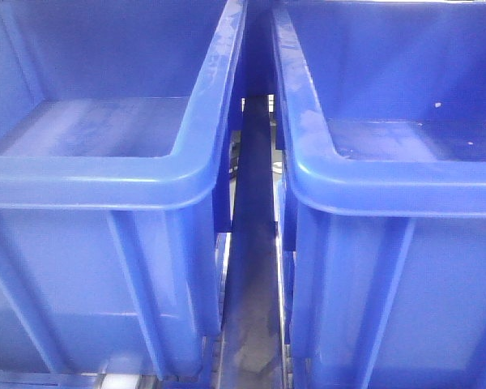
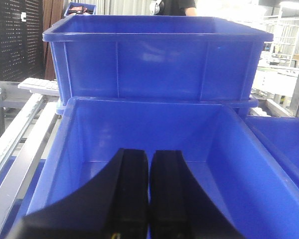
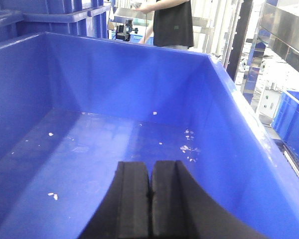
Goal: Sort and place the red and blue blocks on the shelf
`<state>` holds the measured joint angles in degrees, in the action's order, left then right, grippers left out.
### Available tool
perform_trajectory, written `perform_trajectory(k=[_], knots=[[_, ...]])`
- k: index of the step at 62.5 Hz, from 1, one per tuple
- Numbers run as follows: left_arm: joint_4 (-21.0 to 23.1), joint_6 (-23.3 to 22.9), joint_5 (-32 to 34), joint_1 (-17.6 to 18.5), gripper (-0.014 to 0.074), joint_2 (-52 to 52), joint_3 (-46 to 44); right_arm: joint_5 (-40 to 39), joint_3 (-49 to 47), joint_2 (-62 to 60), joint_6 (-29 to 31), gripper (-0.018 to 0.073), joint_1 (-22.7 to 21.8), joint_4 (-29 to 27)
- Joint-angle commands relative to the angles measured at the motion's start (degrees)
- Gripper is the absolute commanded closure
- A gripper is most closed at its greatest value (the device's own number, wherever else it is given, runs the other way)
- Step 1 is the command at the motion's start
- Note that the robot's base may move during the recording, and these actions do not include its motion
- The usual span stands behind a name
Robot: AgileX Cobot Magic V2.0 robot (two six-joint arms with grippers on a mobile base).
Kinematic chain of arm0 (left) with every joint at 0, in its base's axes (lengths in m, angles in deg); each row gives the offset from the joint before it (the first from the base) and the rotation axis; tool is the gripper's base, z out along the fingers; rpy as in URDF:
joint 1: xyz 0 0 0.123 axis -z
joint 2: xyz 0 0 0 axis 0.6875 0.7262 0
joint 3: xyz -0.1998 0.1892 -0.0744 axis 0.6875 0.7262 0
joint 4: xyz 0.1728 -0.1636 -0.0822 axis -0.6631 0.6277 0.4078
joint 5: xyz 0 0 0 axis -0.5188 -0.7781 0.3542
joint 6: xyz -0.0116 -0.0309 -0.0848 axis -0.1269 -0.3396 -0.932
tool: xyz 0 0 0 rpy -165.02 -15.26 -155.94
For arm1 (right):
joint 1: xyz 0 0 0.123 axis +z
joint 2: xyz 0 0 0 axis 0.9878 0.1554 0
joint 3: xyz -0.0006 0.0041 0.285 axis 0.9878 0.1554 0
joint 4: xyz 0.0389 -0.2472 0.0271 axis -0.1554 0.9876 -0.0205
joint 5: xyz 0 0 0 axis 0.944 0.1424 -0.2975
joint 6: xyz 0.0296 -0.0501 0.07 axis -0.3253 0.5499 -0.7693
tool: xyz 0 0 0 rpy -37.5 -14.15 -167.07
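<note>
no red or blue block is seen in any view. left hand (image 2: 148, 199) is closed on nothing over a blue bin (image 2: 229, 149), lower centre; right hand (image 3: 150, 199) likewise. blocks are judged light, rigid; opposite flat faces should be gripped.

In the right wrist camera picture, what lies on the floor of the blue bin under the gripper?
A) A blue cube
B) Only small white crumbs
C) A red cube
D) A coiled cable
B: the floor of the blue bin shows only scattered small white crumbs, with no cube or cable; the right gripper hangs above it with its black fingers pressed together and nothing between them.
</note>
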<state>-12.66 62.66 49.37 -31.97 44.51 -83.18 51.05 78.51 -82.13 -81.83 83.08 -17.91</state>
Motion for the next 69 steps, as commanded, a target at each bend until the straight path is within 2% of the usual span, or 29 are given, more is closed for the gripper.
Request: perform_trajectory(k=[1,28,35,37,41,56,69], knots=[[0.57,-0.69,4.42,-0.04,0.0472,0.25,-2.19,-1.65,-0.47,-0.96,-0.02,0.0503,-0.33,0.91],[0.45,-0.69,4.42,-0.04,0.0472,0.25,-2.19,-1.65,-0.47,-0.96,-0.02,0.0503,-0.33,0.91],[-5.83,1.03,5.8,-0.16,0.0472,0.25,-2.07,-1.65,-0.47,-0.96,-0.02,0.0503,-0.33,0.91],[-6.37,1.03,6.25,-0.16,0.0472,0.25,-1.72,-1.65,-0.47,-0.96,-0.02,0.0503,-0.33,0.91],[-6.96,1.03,7.99,-1.14,0.0472,-0.16,0.17,-1.65,-0.47,-0.96,-0.02,0.0503,-0.33,0.91],[-6.96,1.03,13.49,-8.28,0.0472,-8.05,13.64,-1.65,-0.47,-0.96,-0.02,0.0503,-0.33,0.91],[-6.96,1.03,13.49,-8.49,0.0472,-14.54,23.65,-1.65,-0.47,-0.96,-0.02,0.0503,-0.33,0.91]])
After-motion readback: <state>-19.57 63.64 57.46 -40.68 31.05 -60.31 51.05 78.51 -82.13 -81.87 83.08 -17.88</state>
